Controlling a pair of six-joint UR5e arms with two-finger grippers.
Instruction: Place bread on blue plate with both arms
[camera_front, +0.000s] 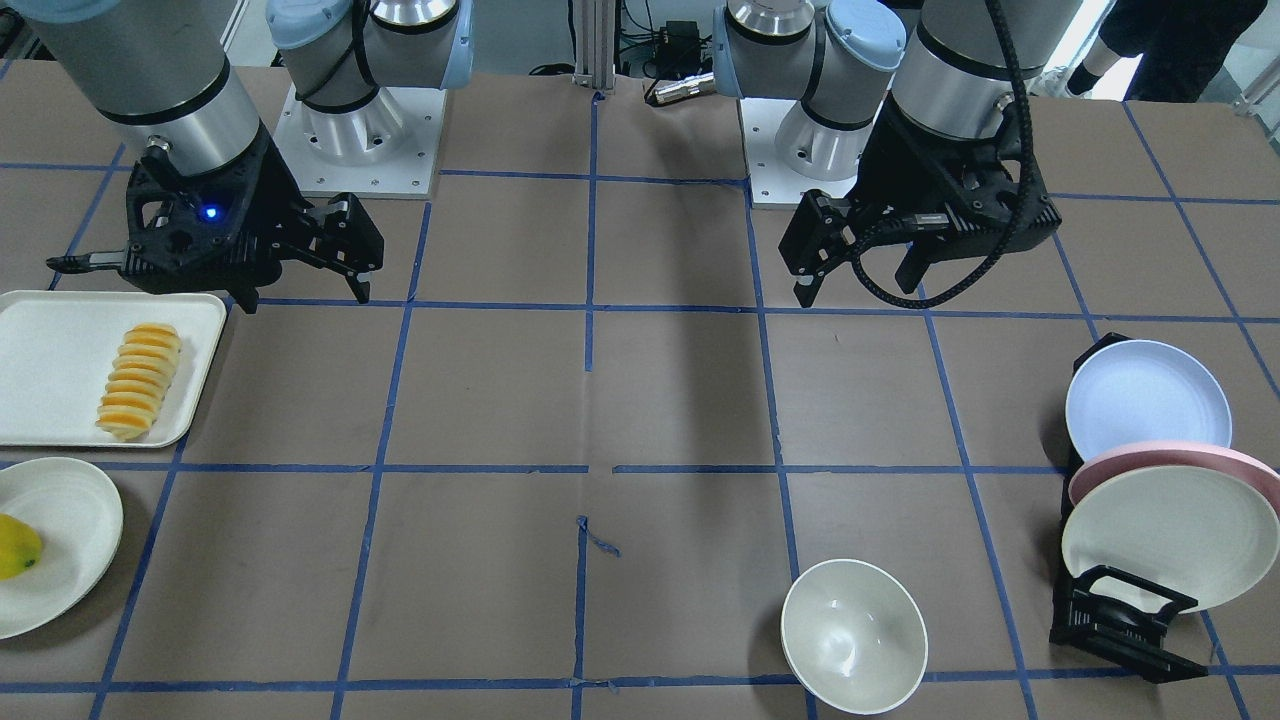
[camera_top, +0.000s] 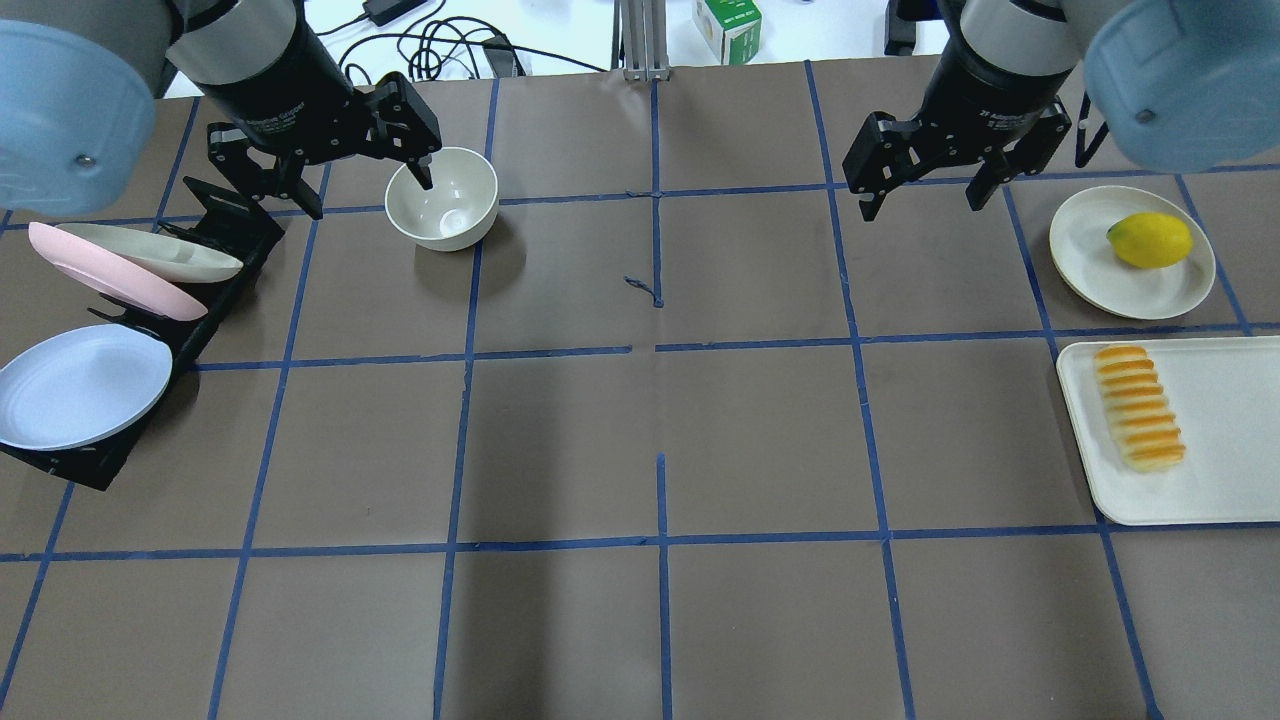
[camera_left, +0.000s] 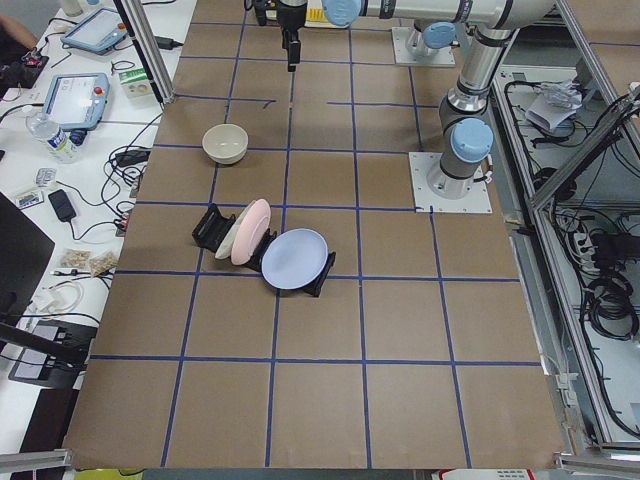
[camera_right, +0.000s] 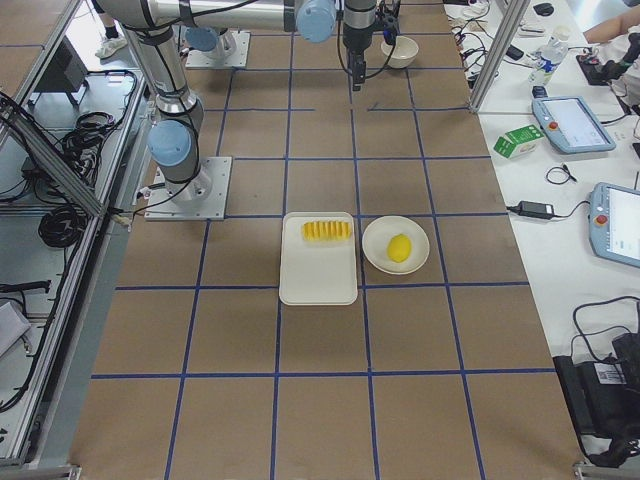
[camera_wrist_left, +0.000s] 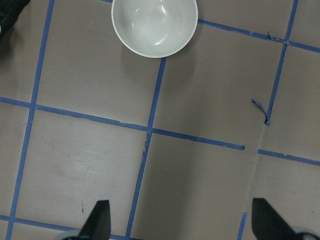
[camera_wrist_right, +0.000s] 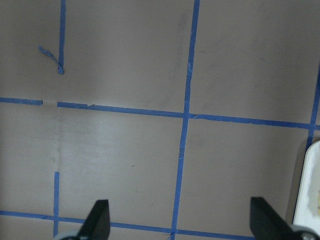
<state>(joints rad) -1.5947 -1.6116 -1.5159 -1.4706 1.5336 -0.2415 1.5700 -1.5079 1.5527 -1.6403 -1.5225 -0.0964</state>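
Bread loaf, ridged, golden-orange, is laid on cream rectangular tray; pale blue round plate is propped in black rack; left gripper and right gripper are held spread, empty.

Brown table gridded with blue tape.
A white tray, a cream plate, a cream bowl and a black dish rack are sitting directly on it.

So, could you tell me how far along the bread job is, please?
Done: nothing yet. The ridged golden-orange bread loaf lies on the cream rectangular tray, and the round pale blue plate sits in the black dish rack. In hand: nothing; the left pincer and right pincer hang open and empty above the table. Left: free the plate, lift the bread, set it on.
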